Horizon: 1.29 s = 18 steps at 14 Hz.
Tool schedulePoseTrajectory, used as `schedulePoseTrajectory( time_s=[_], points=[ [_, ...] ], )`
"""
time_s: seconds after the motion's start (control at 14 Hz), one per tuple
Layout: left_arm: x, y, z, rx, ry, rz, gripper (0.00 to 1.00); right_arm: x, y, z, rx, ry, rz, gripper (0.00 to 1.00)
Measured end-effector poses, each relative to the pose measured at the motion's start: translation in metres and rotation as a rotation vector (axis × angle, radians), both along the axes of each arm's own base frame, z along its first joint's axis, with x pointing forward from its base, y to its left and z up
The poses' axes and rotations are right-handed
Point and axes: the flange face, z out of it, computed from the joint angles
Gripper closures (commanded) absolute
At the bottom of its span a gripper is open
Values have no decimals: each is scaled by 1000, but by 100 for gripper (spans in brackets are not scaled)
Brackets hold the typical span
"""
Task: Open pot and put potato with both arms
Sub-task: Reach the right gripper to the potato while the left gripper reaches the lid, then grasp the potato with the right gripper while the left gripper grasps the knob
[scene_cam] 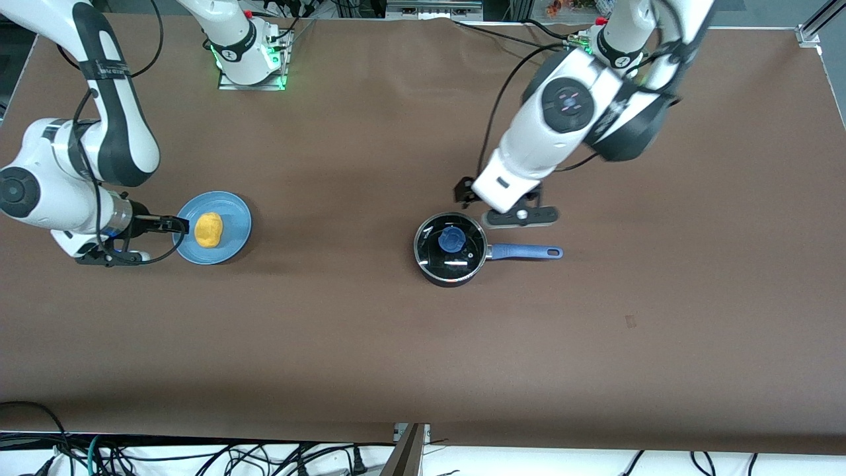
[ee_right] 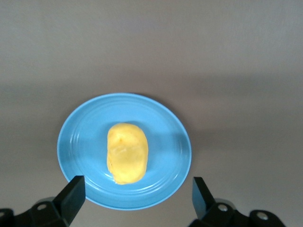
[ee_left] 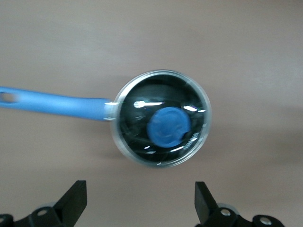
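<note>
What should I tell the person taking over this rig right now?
Left gripper: open, empty, in the air beside the pot, by the rim farther from the front camera.
Right gripper: open, empty, at the edge of the blue plate, at the right arm's end of the table.
Pot: glass lid on, blue knob untouched.
Potato: lying on the plate.
Done: nothing yet.
Still to do: lift the lid, pick up the potato, put it in the pot.

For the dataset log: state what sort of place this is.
Most likely a robotics lab workbench: two white arms bolted at one edge of a brown-covered table, loose cables along its edges, and only staged props, a lidded pot and a potato on a plate.
</note>
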Motion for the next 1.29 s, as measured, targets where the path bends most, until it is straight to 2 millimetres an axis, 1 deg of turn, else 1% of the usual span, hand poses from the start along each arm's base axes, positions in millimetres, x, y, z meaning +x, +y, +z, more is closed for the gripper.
schedulePoseTrajectory(
  time_s=[0.14, 0.21, 0.43, 0.57, 0.79, 0.93, 1.0, 1.14, 1.29],
  points=[
    [9, -16, -36, -15, -35, -10, 0, -4, 4, -9, -6, -7, -35, 0],
    [15, -20, -50, -2, -53, -26, 0, -8, 5, -17, -6, -19, -41, 0],
    [28, -36, -75, 45, -91, -81, 0, -24, 8, -45, -11, -38, -78, 0],
    [29, -46, -86, 55, -96, -103, 0, -29, 12, -52, -12, -37, -88, 0],
    [20, -60, -105, 69, -82, -134, 0, -31, 16, -61, -10, -60, -91, 0],
    [22, -58, -111, 80, -85, -173, 1, -35, 16, -74, -9, -79, -90, 0],
    [24, -55, -113, 84, -89, -196, 11, -37, 16, -82, -9, -83, -90, 0],
    [27, -51, -115, 89, -94, -218, 24, -41, 17, -93, -8, -82, -90, 0],
    [28, -51, -115, 89, -94, -223, 24, -42, 17, -100, -8, -78, -90, 0]
  ],
)
